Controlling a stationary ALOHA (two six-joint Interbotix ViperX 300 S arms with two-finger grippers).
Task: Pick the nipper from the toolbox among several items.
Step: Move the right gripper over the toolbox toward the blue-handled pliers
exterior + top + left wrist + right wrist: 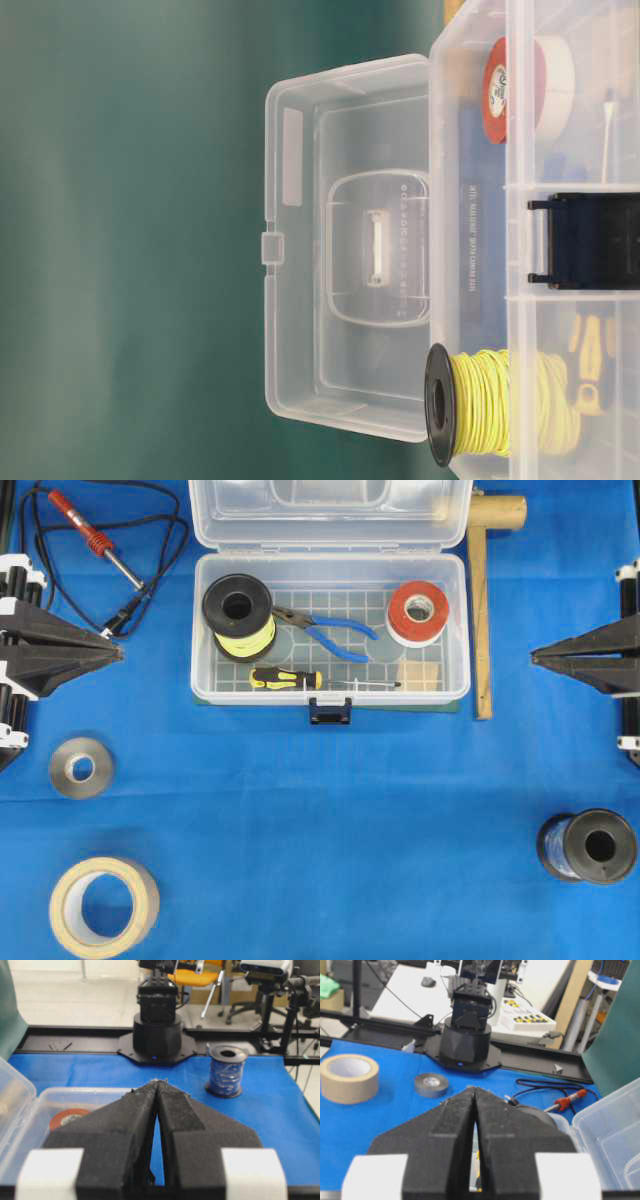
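I am looking down at the toolbox [330, 630], which is sitting open on the blue desk [330, 820] with its lid [330, 510] folded back. The nipper [325, 632] is lying flat on the grid floor in the middle of the toolbox, its dark jaws pointing toward the black spool of yellow wire [238, 616] at the toolbox's left end and its blue handles spreading toward the red-and-white tape roll [418, 612] at the right end. The black-and-yellow screwdriver [300, 680] is lying along the front wall of the toolbox, just below the nipper, and the small wooden block [420, 675] is sitting in the front right corner. The dark blue latch [331, 712] is hanging at the toolbox's front edge.

I am seeing the left claw [118, 652] resting well to the left of the toolbox, its foam pads pressed together and holding nothing. The right claw [534, 658] is sitting well to the right of the toolbox, also closed tight and empty.

Outside the toolbox, a red-handled soldering iron [95, 542] is lying to its upper left, a grey tape roll [82, 768] and a tan tape roll [104, 907] to its lower left, a blue wire spool [588, 847] to its lower right, and a wooden mallet [485, 590] just beside its right wall.
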